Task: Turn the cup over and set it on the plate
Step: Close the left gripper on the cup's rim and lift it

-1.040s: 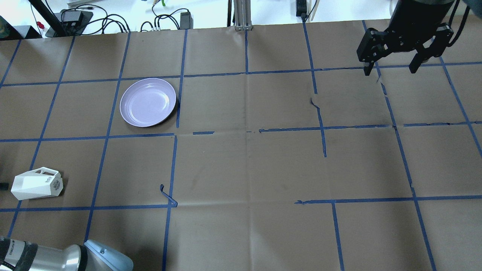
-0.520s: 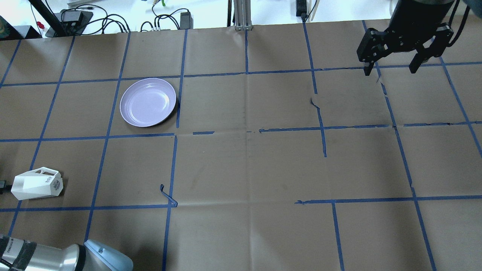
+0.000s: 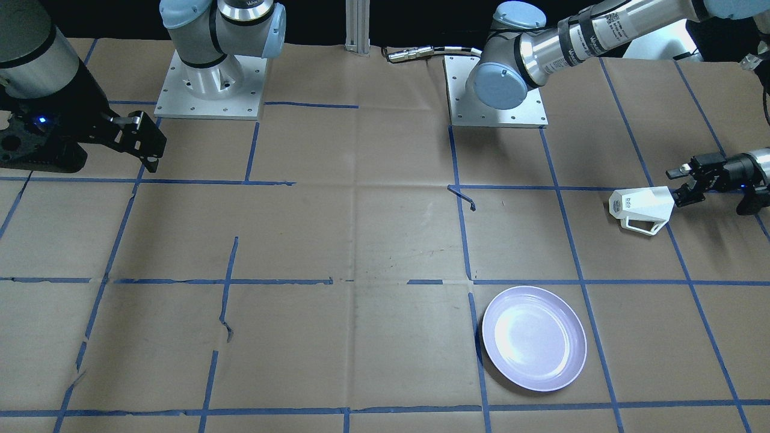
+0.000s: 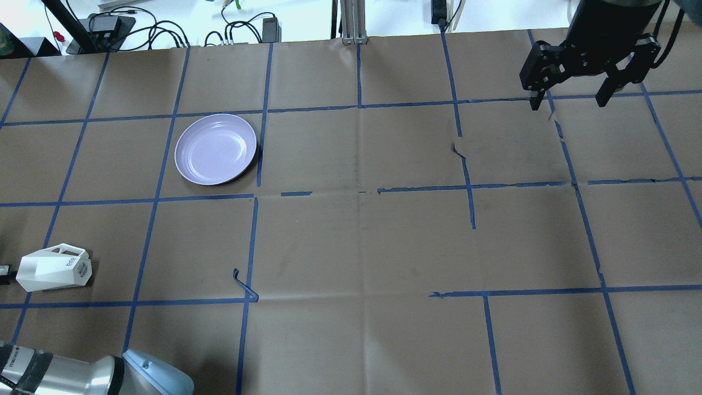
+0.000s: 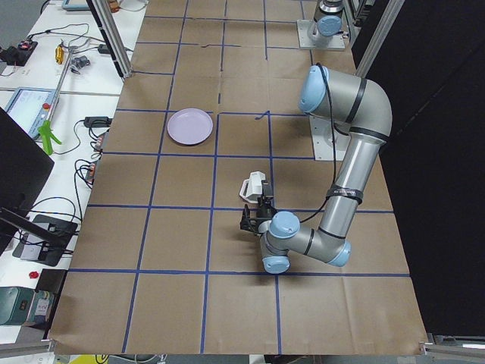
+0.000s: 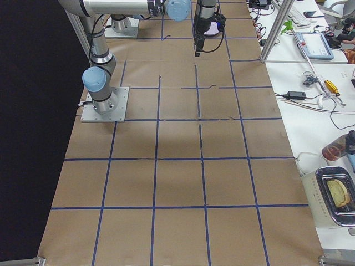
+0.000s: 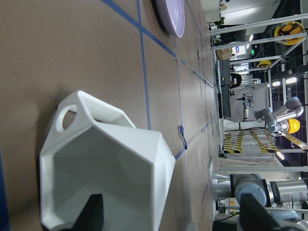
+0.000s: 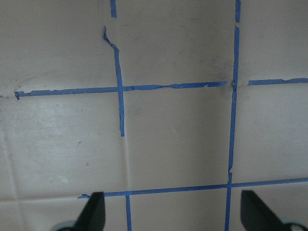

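The white faceted cup point(image 4: 54, 269) lies on its side near the table's left edge, its printed base towards the middle; it also shows in the front view point(image 3: 642, 206). My left gripper point(image 3: 678, 187) is open, level with the table, right at the cup's open mouth. In the left wrist view one finger point(image 7: 94, 214) stands before the mouth of the cup point(image 7: 106, 159) and the other outside its wall. The lavender plate point(image 4: 215, 148) sits empty, further out on the table. My right gripper point(image 4: 569, 103) is open and empty, high over the far right.
Brown paper with a blue tape grid covers the table. A loose curl of tape point(image 4: 244, 288) sticks up right of the cup. Cables and power bricks point(image 4: 104, 24) lie beyond the far edge. An aluminium post point(image 4: 354, 22) stands at the far middle.
Hardly anything: my left arm's elbow at the bottom left has shifted slightly. The cup, the plate and my right arm have not moved.
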Controlling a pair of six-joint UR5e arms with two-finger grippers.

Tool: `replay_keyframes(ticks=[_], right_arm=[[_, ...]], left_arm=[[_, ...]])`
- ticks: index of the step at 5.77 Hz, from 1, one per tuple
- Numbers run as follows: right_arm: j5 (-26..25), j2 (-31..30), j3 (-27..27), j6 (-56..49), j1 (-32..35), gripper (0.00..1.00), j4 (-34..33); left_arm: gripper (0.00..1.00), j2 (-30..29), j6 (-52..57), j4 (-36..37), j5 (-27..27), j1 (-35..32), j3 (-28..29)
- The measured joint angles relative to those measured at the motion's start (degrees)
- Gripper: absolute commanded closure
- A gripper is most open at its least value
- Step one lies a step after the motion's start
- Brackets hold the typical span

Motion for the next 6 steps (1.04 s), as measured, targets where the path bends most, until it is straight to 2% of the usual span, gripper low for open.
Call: replay_keyframes(ticks=[1,2,3,6], right_arm=[[0.0,0.0,0.0,0.0,0.0,0.0,0.0],[0.0,0.0,0.0,0.0,0.0,0.0,0.0],[0.0,0.0,0.0,0.0,0.0,0.0,0.0],[0.0,0.0,0.0,0.0,0.0,0.0,0.0]], left_arm=[[0.29,-0.2,0.1,-1.1,-0.8,0.0,0.0],[0.76,-0.3,0.0,-1.4,-1.5,0.0,0.1],[1.0,-0.4,0.0,-1.5,-1.8,0.0,0.1],[1.0,-0.3,0.0,-1.6,-2.0,0.0,0.1]])
